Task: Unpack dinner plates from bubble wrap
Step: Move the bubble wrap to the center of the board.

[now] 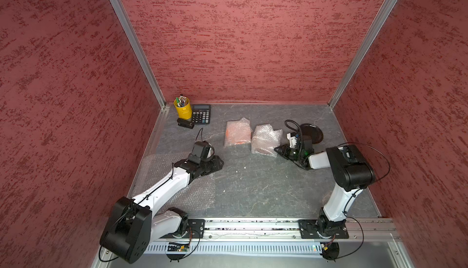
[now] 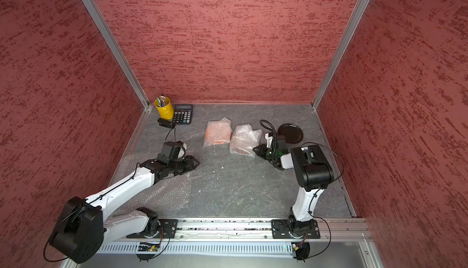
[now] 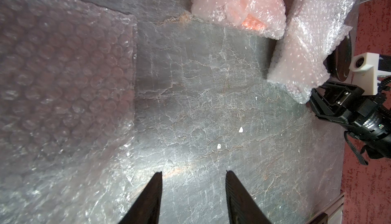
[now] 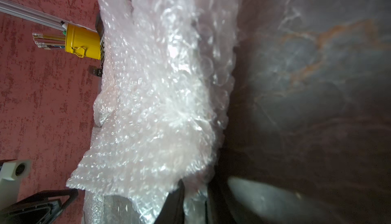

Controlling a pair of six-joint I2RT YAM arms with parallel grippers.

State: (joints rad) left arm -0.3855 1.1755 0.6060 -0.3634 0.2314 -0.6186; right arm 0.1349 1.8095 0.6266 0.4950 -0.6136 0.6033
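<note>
I count two wrapped bundles on the table [image 1: 253,190]: an orange-tinted bundle [image 1: 237,133] and, just beside it, a whitish bundle [image 1: 266,140]. There is one flat bubble wrap sheet [image 1: 154,170] under my left arm and one bare black plate [image 1: 314,132] far right. My left gripper [image 3: 193,172] stands half apart over bare table. Only the right wrist view shows my right gripper [image 4: 195,185] narrowed, pinching the whitish bundle's edge.

black plate [image 1: 316,130]: small part of its left edge hidden behind the right arm [image 1: 319,160] in both top views. wrapped bundle [image 1: 265,138] beside it: contents masked by bubble wrap [image 4: 158,85], only a dark reddish patch shows at one end. orange plate [image 1: 236,137]: a tint through its wrap, outline unreadable. right gripper [image 4: 194,193]: fingers blurred, cut off by the picture's edge; hold on the wrap unconfirmed.
</note>
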